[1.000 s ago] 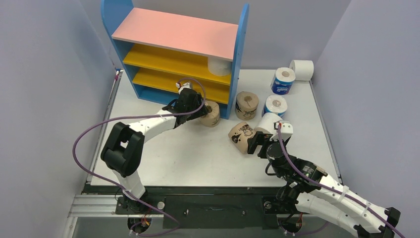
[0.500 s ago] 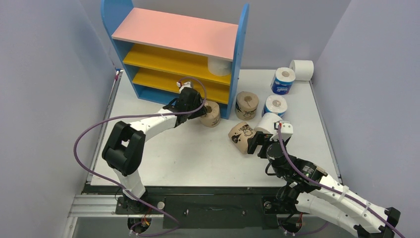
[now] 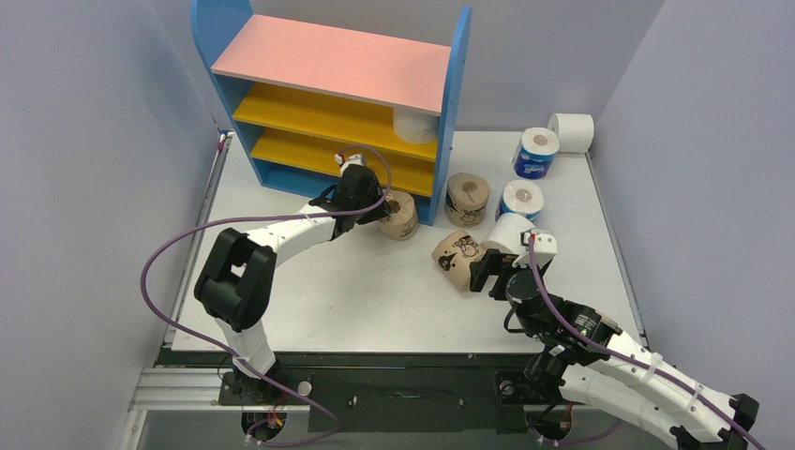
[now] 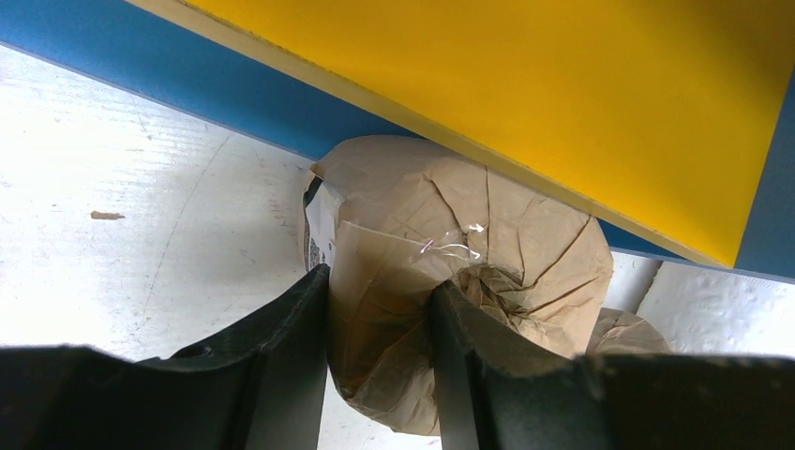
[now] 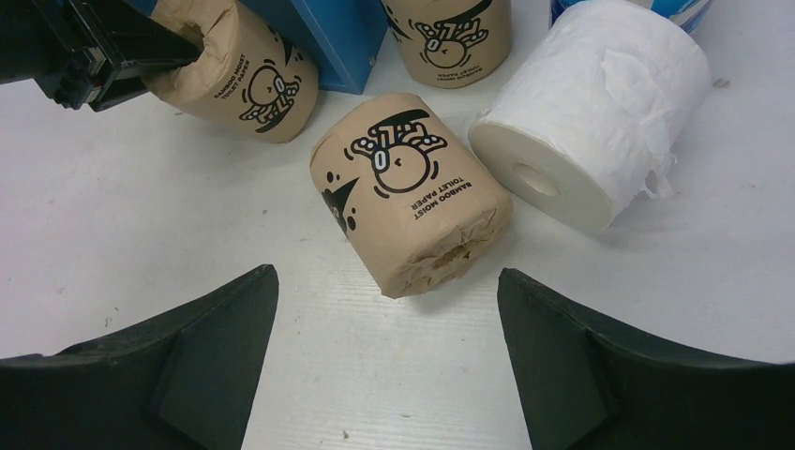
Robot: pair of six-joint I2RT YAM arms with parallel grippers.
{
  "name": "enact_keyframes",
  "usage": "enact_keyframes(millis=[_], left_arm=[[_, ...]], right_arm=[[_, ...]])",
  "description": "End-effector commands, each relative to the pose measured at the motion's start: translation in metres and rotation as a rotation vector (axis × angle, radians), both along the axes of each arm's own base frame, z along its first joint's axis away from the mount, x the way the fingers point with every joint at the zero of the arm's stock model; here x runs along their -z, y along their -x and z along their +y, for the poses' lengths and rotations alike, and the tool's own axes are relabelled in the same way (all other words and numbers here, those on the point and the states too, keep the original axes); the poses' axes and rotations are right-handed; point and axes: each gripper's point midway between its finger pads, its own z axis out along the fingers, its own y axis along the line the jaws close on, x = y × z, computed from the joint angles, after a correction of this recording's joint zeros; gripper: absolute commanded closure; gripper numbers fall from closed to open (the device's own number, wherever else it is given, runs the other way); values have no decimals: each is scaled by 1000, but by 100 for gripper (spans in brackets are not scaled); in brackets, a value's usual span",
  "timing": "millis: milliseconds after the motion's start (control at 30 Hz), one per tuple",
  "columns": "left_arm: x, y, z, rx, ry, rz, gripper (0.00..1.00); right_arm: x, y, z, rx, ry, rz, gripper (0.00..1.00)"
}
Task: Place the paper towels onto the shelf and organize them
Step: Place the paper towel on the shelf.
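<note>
My left gripper (image 3: 375,208) (image 4: 380,281) is shut on a tan paper towel roll (image 3: 401,216) (image 4: 506,234) standing at the foot of the shelf (image 3: 333,61). One finger presses the roll's outside and the other sits in its crumpled core. The right gripper (image 3: 483,272) (image 5: 386,274) hangs open just short of a printed tan roll (image 3: 456,255) (image 5: 403,187) lying on its side, touching nothing. A white roll (image 3: 506,232) (image 5: 600,131) lies against that one. Another white roll (image 3: 415,125) stands on the upper yellow shelf at the right end.
A tan roll (image 3: 468,197) stands right of the shelf's blue side panel. Two blue-wrapped rolls (image 3: 535,153) (image 3: 520,199) stand further right, and a white roll (image 3: 572,131) lies at the far right corner. Grey walls close in both sides.
The left gripper's fingers have closed in on the tan roll by the shelf. The right arm has barely shifted.
</note>
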Motion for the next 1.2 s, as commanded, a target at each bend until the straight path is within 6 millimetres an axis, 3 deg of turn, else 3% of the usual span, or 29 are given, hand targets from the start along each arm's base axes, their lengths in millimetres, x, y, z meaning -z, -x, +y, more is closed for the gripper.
enact_keyframes(millis=[0, 633, 1167], left_arm=[[-49, -12, -12, -1, 88, -115, 71], [-81, -20, -8, -38, 10, -165, 71], [-77, -42, -25, -52, 83, -233, 67]], right_arm=[[-5, -3, -3, 27, -10, -14, 18], [-9, -4, -3, 28, -2, -20, 18], [-4, -1, -7, 35, -6, -17, 18]])
